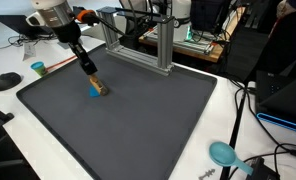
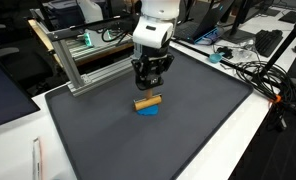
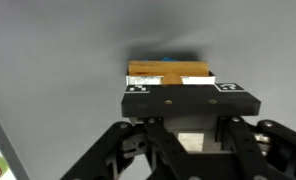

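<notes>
A small wooden roller (image 2: 148, 100) rests across a piece of blue dough (image 2: 148, 110) near the middle of the dark grey mat (image 2: 213, 115). My gripper (image 2: 150, 90) comes down on it from above, shut on the wooden roller. In an exterior view the gripper (image 1: 92, 82) leans over the same pair, with the wooden roller (image 1: 100, 90) on the blue dough (image 1: 94, 94). In the wrist view the wooden roller (image 3: 168, 69) shows just beyond the gripper (image 3: 183, 88), and a sliver of the blue dough (image 3: 173, 59) lies behind it. The contact itself is hidden.
An aluminium frame (image 1: 138, 40) stands at the mat's back edge, seen also as the frame (image 2: 88, 60). A teal round object (image 1: 223, 153) and cables (image 2: 258, 70) lie off the mat on the white table. A small teal cup (image 1: 38, 69) and a black object (image 1: 6, 81) sit beside the mat.
</notes>
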You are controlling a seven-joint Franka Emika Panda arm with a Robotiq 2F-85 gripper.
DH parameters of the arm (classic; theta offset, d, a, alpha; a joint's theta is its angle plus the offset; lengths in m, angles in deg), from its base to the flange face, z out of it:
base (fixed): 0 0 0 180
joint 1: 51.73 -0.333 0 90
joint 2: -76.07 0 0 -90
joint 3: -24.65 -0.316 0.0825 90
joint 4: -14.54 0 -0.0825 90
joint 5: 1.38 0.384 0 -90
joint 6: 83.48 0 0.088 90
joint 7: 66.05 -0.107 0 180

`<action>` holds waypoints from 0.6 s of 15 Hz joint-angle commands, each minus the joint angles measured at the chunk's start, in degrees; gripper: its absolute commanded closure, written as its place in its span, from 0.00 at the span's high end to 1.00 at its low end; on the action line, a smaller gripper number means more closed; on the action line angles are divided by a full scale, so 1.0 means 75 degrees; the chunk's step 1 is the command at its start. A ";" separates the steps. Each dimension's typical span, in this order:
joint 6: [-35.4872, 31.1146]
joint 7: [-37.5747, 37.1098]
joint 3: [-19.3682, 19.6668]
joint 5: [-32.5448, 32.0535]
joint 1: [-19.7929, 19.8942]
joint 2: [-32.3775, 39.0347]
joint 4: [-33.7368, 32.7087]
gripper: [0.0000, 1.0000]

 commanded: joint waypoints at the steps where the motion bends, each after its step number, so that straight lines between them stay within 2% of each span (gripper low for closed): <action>1: -0.0682 -0.0176 0.0004 -0.0003 0.0024 0.0338 0.0149 0.22; 9: -0.1250 -0.0302 0.0046 -0.0033 0.0011 0.0373 0.0211 0.22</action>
